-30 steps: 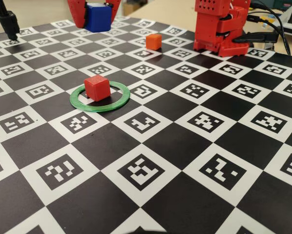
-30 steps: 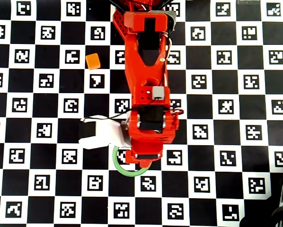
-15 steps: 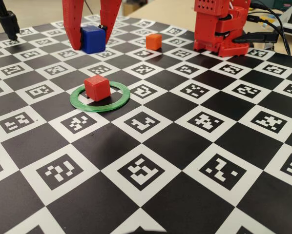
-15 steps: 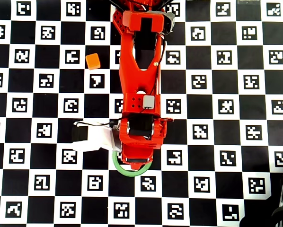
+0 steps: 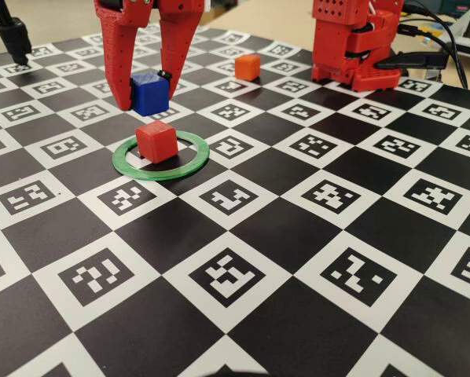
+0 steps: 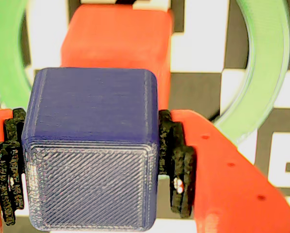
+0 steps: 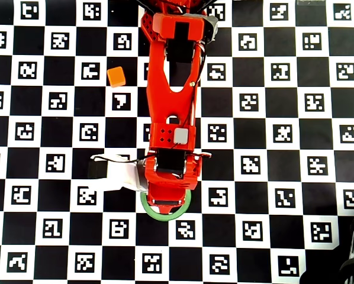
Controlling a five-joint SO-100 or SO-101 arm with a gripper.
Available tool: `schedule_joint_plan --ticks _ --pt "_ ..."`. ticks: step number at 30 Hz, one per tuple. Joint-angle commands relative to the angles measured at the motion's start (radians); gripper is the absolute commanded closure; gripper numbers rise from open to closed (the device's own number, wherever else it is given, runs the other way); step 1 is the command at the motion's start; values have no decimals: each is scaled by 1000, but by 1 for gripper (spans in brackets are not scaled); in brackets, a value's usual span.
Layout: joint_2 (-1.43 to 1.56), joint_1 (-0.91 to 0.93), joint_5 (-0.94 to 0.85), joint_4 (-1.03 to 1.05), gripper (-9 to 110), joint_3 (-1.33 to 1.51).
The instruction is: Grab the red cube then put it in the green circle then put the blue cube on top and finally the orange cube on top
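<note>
You've got the gripper [image 5: 146, 100] clamped on the blue cube [image 5: 148, 92], black pads [image 6: 176, 162] pressed to its two side faces, so it hangs square w/ flat faces up and down, which is what a stack needs. It sits above and slightly behind the red cube [image 5: 156, 141] in the fixed view, not touching. In the wrist view the red top shows just past the blue edge, so you're near lined up but prob not centred yet.

Red cube rests inside the green circle [image 5: 186, 165], a bit off centre toward the left side.

Orange cube [image 5: 247, 67] waits well apart near the arm base [image 5: 353, 47]; it's last.

Blue cube: deep matte blue, rounded edges, fine print lines on its faces.
</note>
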Motion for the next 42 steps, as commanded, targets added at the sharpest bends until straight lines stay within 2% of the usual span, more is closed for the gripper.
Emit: schedule_joint_plan --ticks 1,31,33,35,42 --pt "91 9 5 -28 95 3" --pt "84 -29 40 -58 95 48" --pt "81 -25 60 -60 91 48" --pt "81 -25 43 -60 82 51" --pt "87 -21 60 -57 68 55"
